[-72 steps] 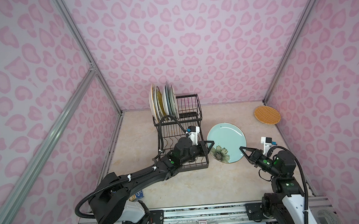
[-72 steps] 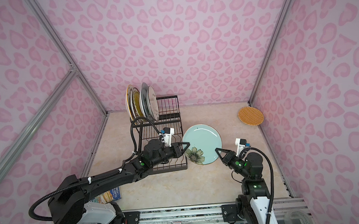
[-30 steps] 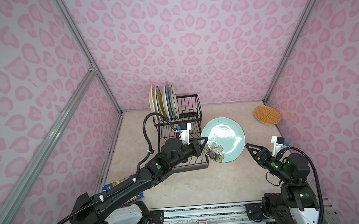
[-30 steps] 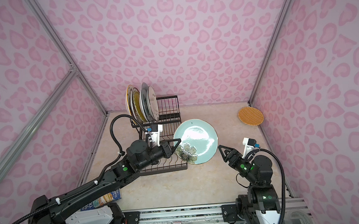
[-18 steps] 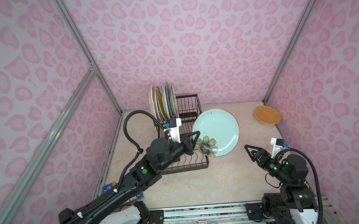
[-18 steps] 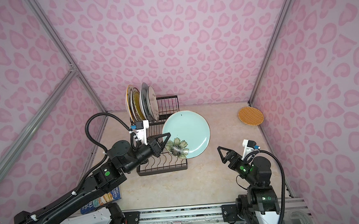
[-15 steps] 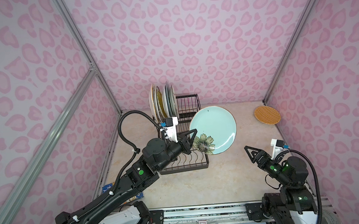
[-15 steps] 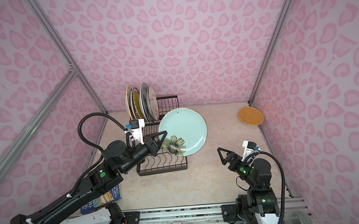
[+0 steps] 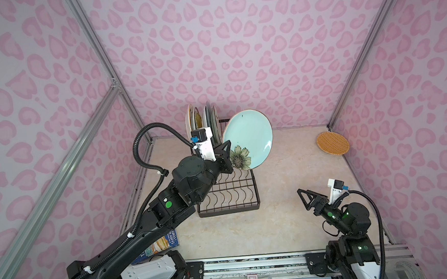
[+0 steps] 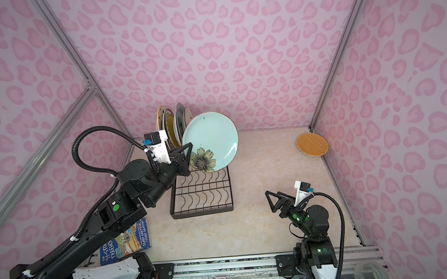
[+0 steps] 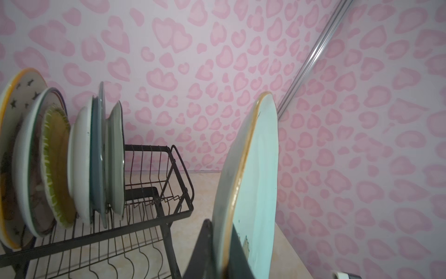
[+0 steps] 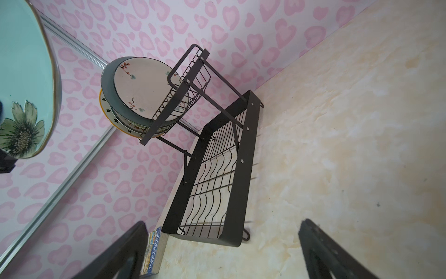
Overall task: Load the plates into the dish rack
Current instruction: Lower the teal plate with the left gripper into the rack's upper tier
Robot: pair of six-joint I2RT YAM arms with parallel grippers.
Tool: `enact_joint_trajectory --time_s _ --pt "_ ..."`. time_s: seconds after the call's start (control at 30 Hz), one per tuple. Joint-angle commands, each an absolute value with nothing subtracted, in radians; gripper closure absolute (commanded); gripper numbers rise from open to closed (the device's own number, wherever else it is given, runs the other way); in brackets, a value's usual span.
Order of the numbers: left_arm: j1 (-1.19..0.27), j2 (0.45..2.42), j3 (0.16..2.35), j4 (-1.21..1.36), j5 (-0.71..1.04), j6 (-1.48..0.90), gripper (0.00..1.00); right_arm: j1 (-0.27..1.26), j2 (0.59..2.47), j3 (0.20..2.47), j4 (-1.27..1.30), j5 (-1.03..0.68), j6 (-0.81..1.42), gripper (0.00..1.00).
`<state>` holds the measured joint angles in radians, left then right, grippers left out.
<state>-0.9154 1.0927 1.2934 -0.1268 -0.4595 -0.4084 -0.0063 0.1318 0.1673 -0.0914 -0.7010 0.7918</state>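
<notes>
Between clamped left jaws: smooth round pale-blue flowered plate (image 9: 248, 136); below, black wire rack (image 9: 228, 213); right jaws apart, empty.

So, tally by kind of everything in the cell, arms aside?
Plates standing in the dish rack: 6
Flowered plate in the left pincer: 1
Orange woven plate on the table: 1
Dish rack: 1
Blue printed book: 1
Total: 10

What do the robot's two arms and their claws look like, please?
The left arm and right arm are black with rounded joints, green dots and white bases. Each wrist carries a white camera block with a blue plug and a looping black cable. The left claw and right claw have black triangular open-frame fingers.
</notes>
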Motion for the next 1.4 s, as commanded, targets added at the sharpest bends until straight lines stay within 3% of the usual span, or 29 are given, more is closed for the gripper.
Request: enact_joint_trajectory --time_s 0.0,0.13,0.4,0.6,1.37 --pt "-0.913 1.153 1.399 -0.067 -0.644 -0.336 0.97 0.008 0.16 0.132 0.092 -0.715 0.762 0.03" --pt "-0.914 1.259 1.498 -0.084 -0.787 -0.269 0.97 0.071 0.255 0.123 0.176 -0.687 0.714 0.03" --pt "-0.948 1.484 1.666 0.001 -1.102 -0.01 0.97 0.367 0.563 0.162 0.311 -0.516 0.54 0.03" --pt "-0.945 1.649 1.763 0.112 -1.257 0.191 0.96 0.42 0.697 0.145 0.396 -0.505 0.521 0.03" --pt "-0.832 1.857 1.851 0.109 -1.31 0.266 0.97 0.476 0.611 0.084 0.373 -0.438 0.459 0.03"
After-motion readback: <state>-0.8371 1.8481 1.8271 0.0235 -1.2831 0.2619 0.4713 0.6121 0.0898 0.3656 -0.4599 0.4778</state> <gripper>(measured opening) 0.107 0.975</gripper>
